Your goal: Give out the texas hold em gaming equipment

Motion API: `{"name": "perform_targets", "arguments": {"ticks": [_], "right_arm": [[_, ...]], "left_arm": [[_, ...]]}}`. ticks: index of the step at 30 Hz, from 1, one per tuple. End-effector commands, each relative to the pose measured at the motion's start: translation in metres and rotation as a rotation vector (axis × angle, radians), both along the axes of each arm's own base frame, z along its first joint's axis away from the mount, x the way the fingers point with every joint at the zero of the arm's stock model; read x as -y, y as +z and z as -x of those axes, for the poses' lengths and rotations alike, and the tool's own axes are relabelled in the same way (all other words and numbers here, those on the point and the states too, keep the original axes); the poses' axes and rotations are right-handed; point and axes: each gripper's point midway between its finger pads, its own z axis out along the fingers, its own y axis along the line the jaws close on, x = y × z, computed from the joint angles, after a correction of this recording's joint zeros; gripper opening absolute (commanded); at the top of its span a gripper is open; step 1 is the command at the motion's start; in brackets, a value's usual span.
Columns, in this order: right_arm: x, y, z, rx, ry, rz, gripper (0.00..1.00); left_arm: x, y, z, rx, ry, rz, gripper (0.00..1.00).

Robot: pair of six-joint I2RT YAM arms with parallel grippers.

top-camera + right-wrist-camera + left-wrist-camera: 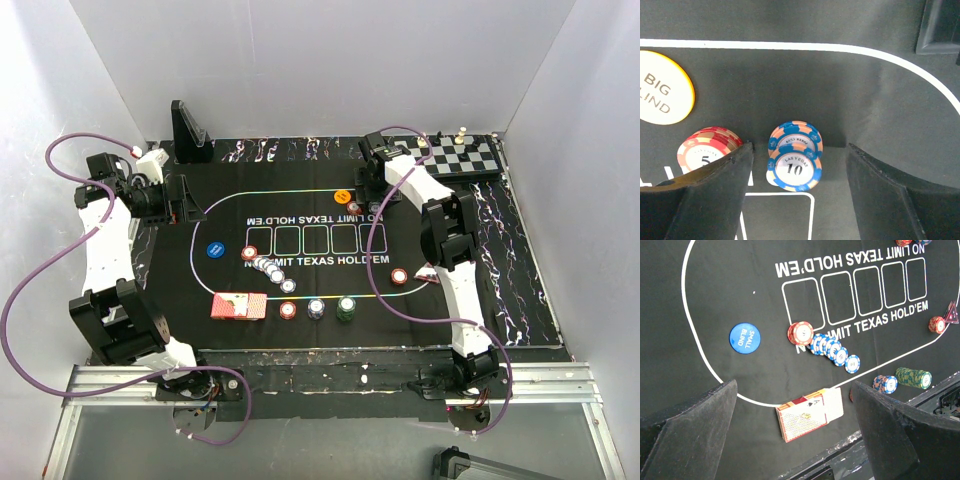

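Observation:
A deck of red-backed cards [240,305] lies at the mat's near left, one ace face up on it [810,414]. A red chip stack [801,333] and a fanned row of blue chips [832,348] lie mid-mat. Blue [885,384] and green [914,377] stacks stand near the front. The blue small-blind disc [745,336] is at left, and the dark triangular marker [953,314] at right. My left gripper [794,385] is open and empty, high above the deck. My right gripper [800,146] is open, its fingers either side of a small blue chip stack [795,155], beside a red stack [707,150] and the big-blind disc [662,87].
A chessboard [460,157] with pieces sits at the back right, off the mat. A black upright stand [188,130] is at the back left. White walls close in three sides. Another red chip stack [400,276] lies near the right arm.

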Motion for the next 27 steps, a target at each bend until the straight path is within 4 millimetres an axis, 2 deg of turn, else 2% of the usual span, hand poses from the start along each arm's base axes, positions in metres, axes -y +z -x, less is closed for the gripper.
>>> {"name": "perform_targets", "arguments": {"ticks": [1,4,5,8,11,14,17,20,24,27], "right_arm": [[0.000,0.046,-0.003,0.073,-0.012,-0.030,0.82],[-0.005,0.076,0.002,0.120,-0.002,-0.050,0.83],[-0.012,0.094,0.006,0.155,0.014,-0.065,0.83],[-0.025,0.126,0.022,0.209,0.054,-0.066,0.84],[-0.041,0.151,0.046,0.248,0.106,-0.068,0.83],[-0.070,0.161,0.088,0.246,0.201,-0.095,0.83],[-0.110,0.151,0.148,0.206,0.375,-0.126,0.85],[-0.151,0.129,0.219,0.131,0.568,-0.186,0.88],[-0.173,0.098,0.278,0.037,0.720,-0.226,0.88],[-0.182,0.083,0.305,-0.021,0.782,-0.230,0.89]], "left_arm": [[0.001,0.017,0.002,0.056,-0.008,-0.007,1.00],[0.001,0.020,0.005,0.065,-0.008,-0.014,1.00],[0.001,0.021,0.005,0.069,-0.008,-0.016,1.00],[0.003,0.024,0.007,0.074,-0.007,-0.009,1.00],[0.005,0.027,0.009,0.083,-0.010,-0.006,1.00],[0.007,0.031,0.011,0.091,-0.008,-0.006,1.00],[0.007,0.033,0.013,0.096,-0.007,-0.006,1.00],[0.009,0.034,0.015,0.099,-0.010,-0.006,1.00],[0.009,0.035,0.017,0.101,-0.011,-0.008,1.00],[0.010,0.036,0.018,0.101,-0.009,-0.009,1.00]]}}
